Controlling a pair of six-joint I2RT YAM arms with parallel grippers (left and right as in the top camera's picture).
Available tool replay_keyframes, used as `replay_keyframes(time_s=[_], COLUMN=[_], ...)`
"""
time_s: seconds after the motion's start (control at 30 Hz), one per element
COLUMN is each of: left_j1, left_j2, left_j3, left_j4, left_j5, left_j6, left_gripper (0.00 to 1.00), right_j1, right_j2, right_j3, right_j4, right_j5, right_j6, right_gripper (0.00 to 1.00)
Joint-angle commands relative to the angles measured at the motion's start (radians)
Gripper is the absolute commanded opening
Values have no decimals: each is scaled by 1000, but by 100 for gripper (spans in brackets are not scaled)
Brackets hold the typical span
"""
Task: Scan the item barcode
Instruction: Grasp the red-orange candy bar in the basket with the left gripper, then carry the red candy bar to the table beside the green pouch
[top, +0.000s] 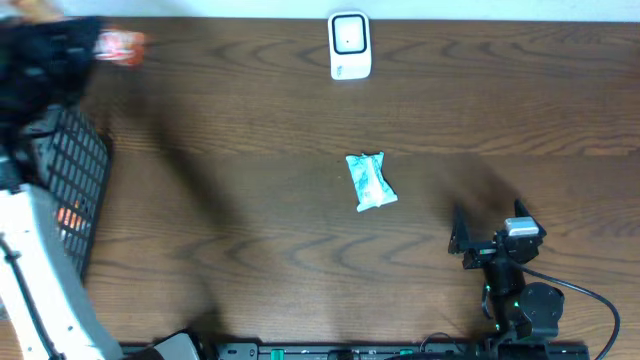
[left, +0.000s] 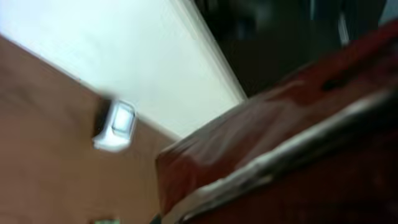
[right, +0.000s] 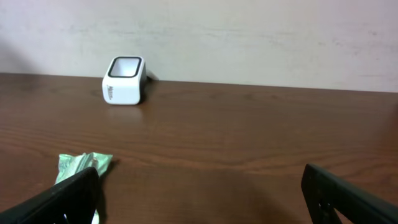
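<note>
Nearest the robot's base, the right tool (right: 200, 186) sits low over the dark wooden worktop (top: 250, 130) at its near right. It is released: its two black fingers (right: 62, 199) stand wide apart with nothing between them.

Just beyond it, near the middle of the worktop, lies one green packet (top: 371, 181), flat and apart from everything else. In the right wrist view it sits just past the tool's left finger, not touching it as far as can be seen.

At the left edge stands one grey plastic basket (top: 75, 190). Something orange (top: 68, 215) shows through its mesh, but how many pieces are in there cannot be told.

Farthest out, along the back edge, there are two things. One white scanner (top: 349, 45) stands at the centre, its dark-rimmed window facing up. At the far left corner the left tool (top: 95, 45), blurred, is clenched on one red packet (top: 122, 46), held above the worktop and well to the left of the scanner. In the left wrist view that packet fills most of the frame, with the scanner small behind it.

In all: two tools, two packets outside the basket, one basket, one scanner.
</note>
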Motion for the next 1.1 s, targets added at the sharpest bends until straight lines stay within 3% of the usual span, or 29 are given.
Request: replay_keyframes(time_s=[0.0, 0.2, 0.3, 0.37, 0.53, 0.73, 1.07], left_j1=[-238, -602, -762, -868, -978, -995, -1004], left_j2=[-5, 98, 200, 309, 491, 662, 714], left_j3=[-3, -26, -32, -32, -32, -32, -33], left_j4=[-140, -503, -586, -603, -561, -455, -204], left_j5=[-26, -664, -866, -902, -903, -882, -854], left_j6=[303, 370, 369, 367, 312, 257, 120], left_gripper=[7, 8, 7, 7, 7, 7, 8], right_j1=[6, 6, 6, 6, 6, 6, 6], right_j2=[-5, -5, -5, -5, -5, -5, -5], right_j3=[-1, -1, -1, -1, -1, -1, -1], right_j4=[-4, -4, -4, -4, -4, -4, -4], right_j5=[1, 1, 1, 1, 1, 1, 1], right_j6=[-7, -7, -7, -7, -7, -7, -7], right_gripper=[99, 99, 99, 99, 99, 99, 99])
